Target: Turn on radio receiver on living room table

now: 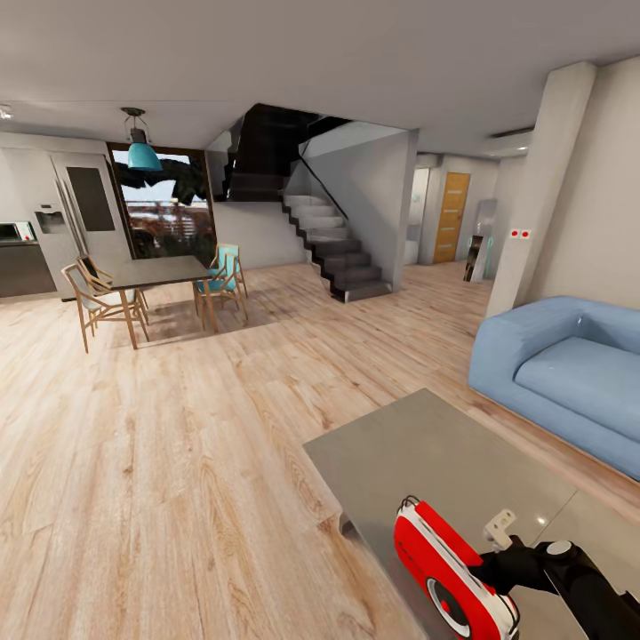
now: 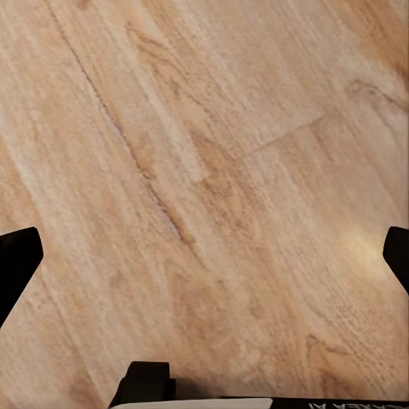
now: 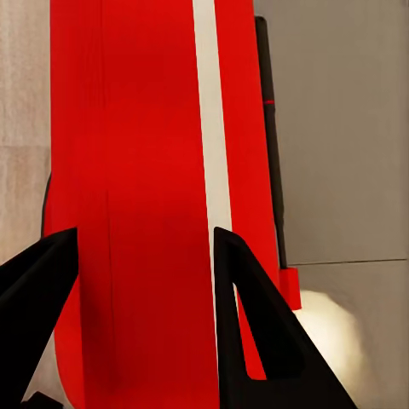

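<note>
The red radio receiver (image 1: 449, 569) with white trim and a round dial stands tilted on the near part of the glossy grey table (image 1: 427, 453). My right gripper (image 1: 493, 573) is above it, pointing down at its top. In the right wrist view the radio (image 3: 136, 170) is very close. The right gripper (image 3: 143, 234) has its black fingers apart in front of the red body, which is wider than the gap. The grey table top (image 3: 341, 128) lies beyond. My left gripper (image 2: 209, 243) hangs wide open over the wood floor (image 2: 213, 153), holding nothing.
A light blue sofa (image 1: 569, 364) stands right of the table, with a white column (image 1: 542, 187) behind it. Far left are a dark dining table (image 1: 156, 271) with wooden chairs and a hanging teal lamp (image 1: 142, 153). Dark stairs (image 1: 342, 253) rise at the back.
</note>
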### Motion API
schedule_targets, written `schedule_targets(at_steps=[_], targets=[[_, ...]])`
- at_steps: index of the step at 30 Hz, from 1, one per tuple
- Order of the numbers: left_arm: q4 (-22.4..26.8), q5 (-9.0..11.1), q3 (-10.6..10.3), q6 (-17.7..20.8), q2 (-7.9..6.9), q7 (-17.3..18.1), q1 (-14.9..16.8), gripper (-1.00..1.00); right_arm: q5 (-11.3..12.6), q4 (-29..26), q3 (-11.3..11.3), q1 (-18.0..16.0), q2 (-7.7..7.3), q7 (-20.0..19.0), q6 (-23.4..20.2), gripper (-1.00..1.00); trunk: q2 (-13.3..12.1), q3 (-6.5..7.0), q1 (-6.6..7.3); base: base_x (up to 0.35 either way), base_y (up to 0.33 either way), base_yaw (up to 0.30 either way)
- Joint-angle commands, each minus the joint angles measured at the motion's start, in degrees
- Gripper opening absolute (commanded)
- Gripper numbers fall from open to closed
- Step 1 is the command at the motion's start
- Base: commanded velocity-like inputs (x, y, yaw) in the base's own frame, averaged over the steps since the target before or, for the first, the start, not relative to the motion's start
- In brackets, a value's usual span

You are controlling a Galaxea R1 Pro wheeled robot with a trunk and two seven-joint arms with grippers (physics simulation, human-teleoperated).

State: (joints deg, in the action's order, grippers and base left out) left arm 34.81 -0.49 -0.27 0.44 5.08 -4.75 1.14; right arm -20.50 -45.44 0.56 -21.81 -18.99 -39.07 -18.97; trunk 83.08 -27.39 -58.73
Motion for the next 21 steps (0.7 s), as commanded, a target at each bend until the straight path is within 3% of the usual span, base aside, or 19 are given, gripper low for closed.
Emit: schedule_targets(at_steps=[1, 21], targets=[[0.00, 0.02, -0.03, 0.00, 0.00, 0.00, 0.00, 1.00, 0.20, 0.00, -0.03, 0.02, 0.01, -0.02, -0.11, -1.00, 0.00, 0.00, 0.00, 0.000, 0.000, 0.000], [0.00, -0.08, -0.08, 0.00, 0.04, -0.01, 0.00, 1.00, 0.20, 0.00, -0.03, 0.02, 0.01, -0.04, -0.11, -1.00, -0.80, 0.36, 0.44, 0.000, 0.000, 0.000]])
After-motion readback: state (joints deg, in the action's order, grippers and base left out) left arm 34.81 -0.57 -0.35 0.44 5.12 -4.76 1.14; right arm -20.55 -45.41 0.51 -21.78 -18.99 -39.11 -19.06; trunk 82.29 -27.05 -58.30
